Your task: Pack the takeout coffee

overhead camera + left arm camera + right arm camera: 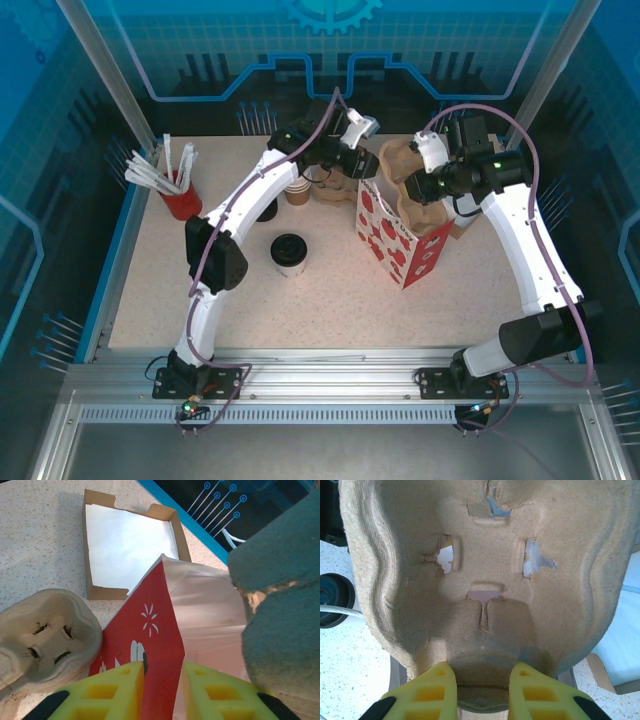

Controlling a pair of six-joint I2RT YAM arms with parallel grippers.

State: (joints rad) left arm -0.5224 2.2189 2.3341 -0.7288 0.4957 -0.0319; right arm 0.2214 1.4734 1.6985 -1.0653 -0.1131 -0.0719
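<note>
The takeout coffee [289, 252] stands on the bench [160, 300] near centre frame, left of the red bag [392, 240]. The left tool [163, 690] pinches that bag's rim. The right tool [482, 680] is clamped on a pulp cup carrier [485, 555].

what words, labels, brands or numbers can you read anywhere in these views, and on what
No text can be read anywhere.
Red-and-white paper bag: white drawings only, no letters.
White paper cup with round black plastic lid: no print visible.
Brown moulded pulp cup carrier: blank.
Blue back panel: a gear sign, no words.
</note>
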